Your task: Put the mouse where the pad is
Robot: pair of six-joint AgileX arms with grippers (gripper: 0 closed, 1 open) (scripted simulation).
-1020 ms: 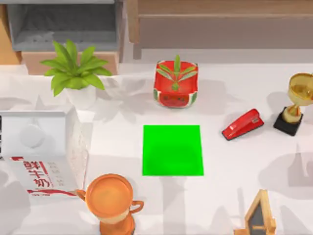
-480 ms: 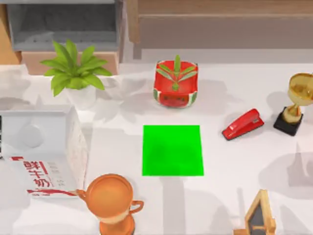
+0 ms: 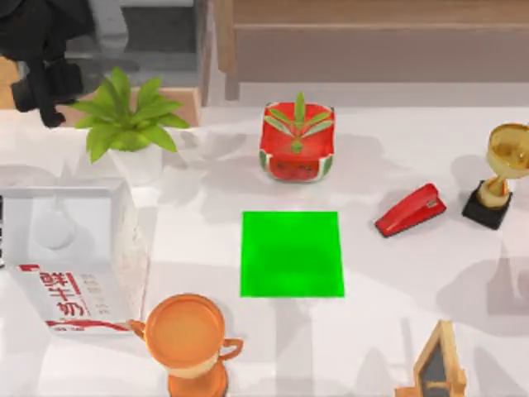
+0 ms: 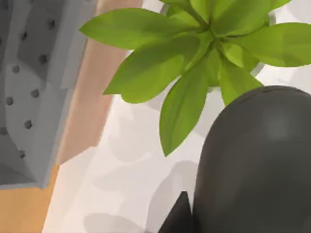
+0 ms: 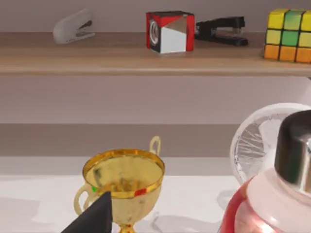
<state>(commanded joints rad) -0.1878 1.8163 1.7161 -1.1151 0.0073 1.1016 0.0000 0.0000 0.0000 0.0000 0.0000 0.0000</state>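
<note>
The white table [image 3: 397, 273] is carrying most things. A milk carton [image 3: 70, 256] is standing at its left side. The green pad [image 3: 292, 254] is lying flat at the table's middle, with nothing on it. A leafy plant [image 3: 124, 116] is standing at the back left, and the watermelon pot [image 3: 297, 141] is standing just behind the pad. An orange cup [image 3: 186, 339] is standing near the pad's front left corner. The red stapler [image 3: 410, 210] is lying to the pad's right, with a gold trophy [image 3: 500, 169] beyond it.

The left gripper [image 3: 45, 95] is hanging over the back left corner beside the plant; whether it is spread or closed, I cannot tell. In the left wrist view a dark rounded shape [image 4: 257, 160] is sitting close to the camera. The right gripper [image 5: 92, 216] is hovering near the trophy, its state likewise unclear.
</note>
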